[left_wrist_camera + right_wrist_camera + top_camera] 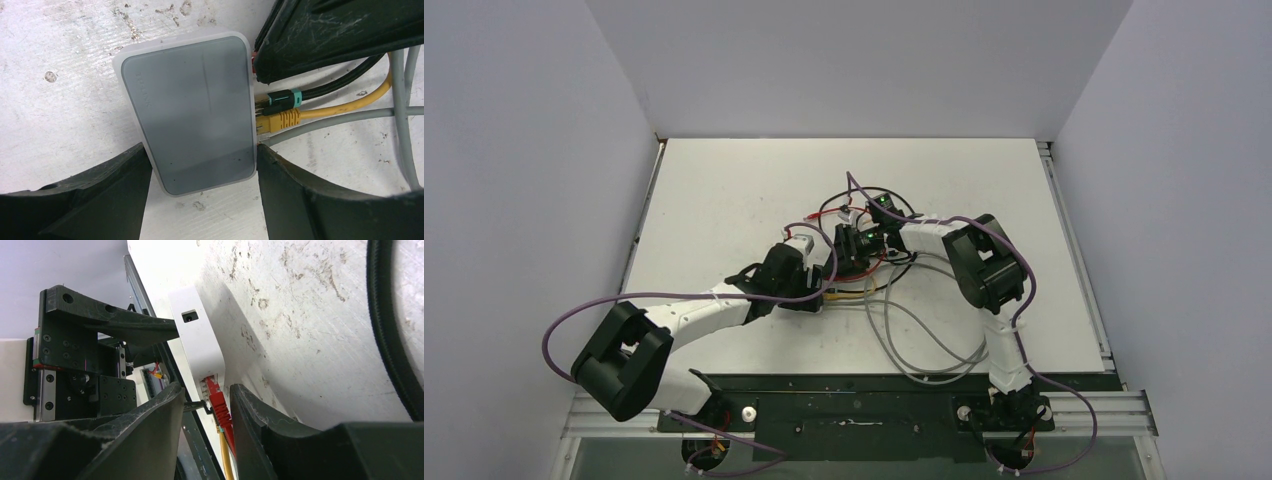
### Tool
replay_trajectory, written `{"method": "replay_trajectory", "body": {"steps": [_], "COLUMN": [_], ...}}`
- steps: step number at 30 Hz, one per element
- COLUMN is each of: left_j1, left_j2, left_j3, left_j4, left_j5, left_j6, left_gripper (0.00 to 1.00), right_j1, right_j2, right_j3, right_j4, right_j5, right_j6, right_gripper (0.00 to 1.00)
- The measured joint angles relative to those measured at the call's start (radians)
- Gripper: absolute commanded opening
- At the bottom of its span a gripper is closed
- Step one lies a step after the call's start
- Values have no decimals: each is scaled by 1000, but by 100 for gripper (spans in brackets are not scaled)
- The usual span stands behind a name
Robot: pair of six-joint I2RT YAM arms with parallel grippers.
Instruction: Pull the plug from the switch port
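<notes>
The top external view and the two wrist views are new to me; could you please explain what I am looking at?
Two robot arms are bolted at the near edge of a white table. The top view looks down from above and behind them. Each of the other pictures comes from a camera on one wrist. On the table lie a small pale switch and a tangle of cables. A black cable, a yellow cable and a grey cable are plugged into its edge. The left tool appears to clamp the switch by its sides. The right tool has its fingers on either side of a red plug in the switch. Whether it grips the plug, I cannot tell.
</notes>
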Motion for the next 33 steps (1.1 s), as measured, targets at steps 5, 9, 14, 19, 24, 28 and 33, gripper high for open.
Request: {"method": "replay_trajectory", "body": {"steps": [5,9,14,19,24,28,33], "left_j1": [0,0,0,0,0,-1,-2], "left_j2": [0,0,0,1,7,10,15], "left_j3": [2,5,6,10,19,23,32], "left_j4": [-4,-10,-11,-19,-37,-44,-56], "left_j5": [0,2,4,4,4,6,12], "left_j6": [0,1,2,2,0,-5,-6], "left_gripper": [61,60,58,53,39,32,26], "right_j1": [0,-1,-2,-2,-1,0,0], "right_j2": [0,0,0,0,0,0,-6], "right_j3": [-3,-12,-14,-14,-12,-2,3], "right_j4": [1,2,3,3,-18,-43,-70], "right_j5": [-4,-2,-4,-5,-4,-4,2], "right_j6": [-2,-8,-18,-27,-58,-90,-126], "right_gripper": [30,20,8,5,5,5,5]}}
